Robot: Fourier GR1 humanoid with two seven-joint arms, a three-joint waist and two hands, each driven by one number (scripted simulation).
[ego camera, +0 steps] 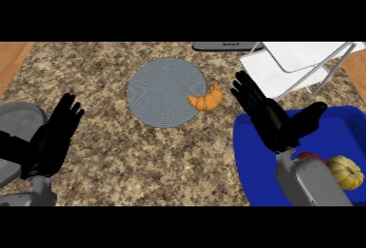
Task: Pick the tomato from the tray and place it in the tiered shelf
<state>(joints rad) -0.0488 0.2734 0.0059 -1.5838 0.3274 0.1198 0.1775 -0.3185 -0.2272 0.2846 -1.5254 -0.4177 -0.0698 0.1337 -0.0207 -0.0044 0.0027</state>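
Note:
A blue tray (261, 179) sits at the lower right of the counter. Only a small red edge of the tomato (309, 156) shows in it, behind my right forearm. The white tiered shelf (286, 68) stands at the back right. My right hand (268, 118) hovers over the tray's left part with straight fingers pointing away from me and the thumb spread, holding nothing. My left hand (57, 131) rests open at the left edge, fingers up.
A yellow-orange squash (344, 170) lies in the tray beside the tomato. A round grey plate (163, 92) sits mid-counter with a croissant (206, 99) on its right rim. A dark flat object (225, 46) lies at the back edge.

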